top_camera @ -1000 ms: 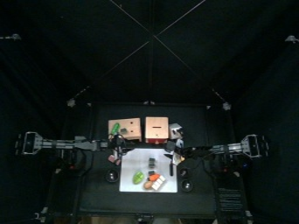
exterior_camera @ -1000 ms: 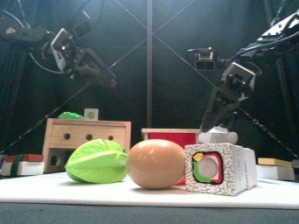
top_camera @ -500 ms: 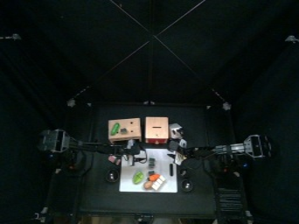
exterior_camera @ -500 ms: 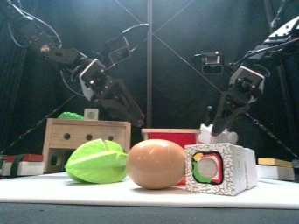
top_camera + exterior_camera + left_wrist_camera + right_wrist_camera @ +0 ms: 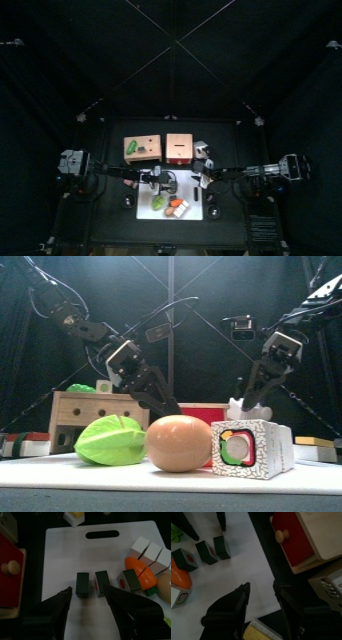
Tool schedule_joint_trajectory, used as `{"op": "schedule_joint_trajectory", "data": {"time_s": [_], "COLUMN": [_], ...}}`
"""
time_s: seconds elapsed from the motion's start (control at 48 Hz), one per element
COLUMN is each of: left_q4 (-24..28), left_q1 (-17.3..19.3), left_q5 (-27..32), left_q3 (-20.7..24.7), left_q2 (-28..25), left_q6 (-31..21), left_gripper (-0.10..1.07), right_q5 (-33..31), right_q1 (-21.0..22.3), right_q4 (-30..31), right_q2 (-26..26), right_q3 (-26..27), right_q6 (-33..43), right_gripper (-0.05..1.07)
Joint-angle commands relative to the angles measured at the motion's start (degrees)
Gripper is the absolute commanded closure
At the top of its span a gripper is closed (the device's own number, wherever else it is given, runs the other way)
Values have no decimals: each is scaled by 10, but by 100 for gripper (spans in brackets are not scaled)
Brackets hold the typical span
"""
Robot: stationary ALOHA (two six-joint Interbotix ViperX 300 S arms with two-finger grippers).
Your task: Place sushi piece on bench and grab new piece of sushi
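Sushi pieces [image 5: 91,583] lie beneath the left arm's fingers [image 5: 91,604] — spread wide, apparently empty — angled down.

White board [image 5: 100,562], dark green-black sushi pieces [image 5: 83,583], seemingly red-centred

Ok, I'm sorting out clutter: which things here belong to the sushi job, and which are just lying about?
Job: sushi pieces, bench, open left hand.
Lying about: green fruit, toy carrot, white cube, red box.
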State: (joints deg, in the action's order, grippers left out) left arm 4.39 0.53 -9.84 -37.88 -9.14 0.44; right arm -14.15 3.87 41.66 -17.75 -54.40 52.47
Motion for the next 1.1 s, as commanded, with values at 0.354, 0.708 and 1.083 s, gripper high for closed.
{"op": "schedule_joint_trajectory", "data": {"time_s": [0.354, 0.708, 1.083], "left_q4": [1, 1, 1], "left_q1": [18, 20, 18], "left_q5": [-2, -2, -2], "left_q3": [20, 26, 33], "left_q2": [-18, -31, -39], "left_q6": [1, 2, 4], "left_gripper": [10, 10, 11], "right_q5": [3, 3, 3], "right_q1": [1, 1, 1], "right_q4": [0, 1, 1], "right_q2": [-10, -9, -8], "right_q3": [9, 9, 10], "right_q6": [1, 1, 1], "right_gripper": [23, 23, 23]}}
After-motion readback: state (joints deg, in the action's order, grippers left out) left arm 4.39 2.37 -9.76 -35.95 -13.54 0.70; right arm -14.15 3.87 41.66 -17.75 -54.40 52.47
